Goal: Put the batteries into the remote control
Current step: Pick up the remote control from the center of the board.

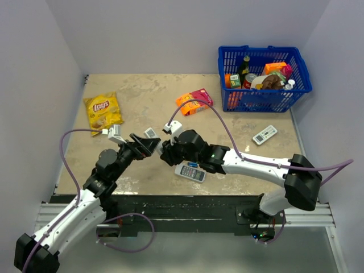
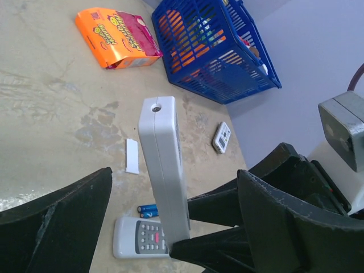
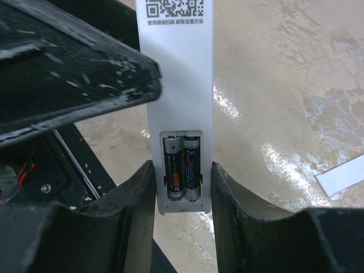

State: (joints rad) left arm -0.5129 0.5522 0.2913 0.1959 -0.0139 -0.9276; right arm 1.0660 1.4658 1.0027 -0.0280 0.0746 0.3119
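Scuffed and black, the right gripper (image 3: 183,170) clamped the slim white plastic remote control (image 3: 176,74) by its long edges above the mottled table (image 3: 284,68). Two dark cylindrical batteries (image 3: 174,170) sat side by side in its open compartment. Jaws of the left gripper (image 2: 176,170) gaped wide around it.

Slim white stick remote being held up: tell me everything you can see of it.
The slim white plastic stick-shaped remote is held off the table, its sides pinched near one end by the right tool. Its back shows a printed QR code with small text and an uncovered bay holding two dark cylindrical batteries side by side. The other end, with a small round hole, stands within the open left tool.
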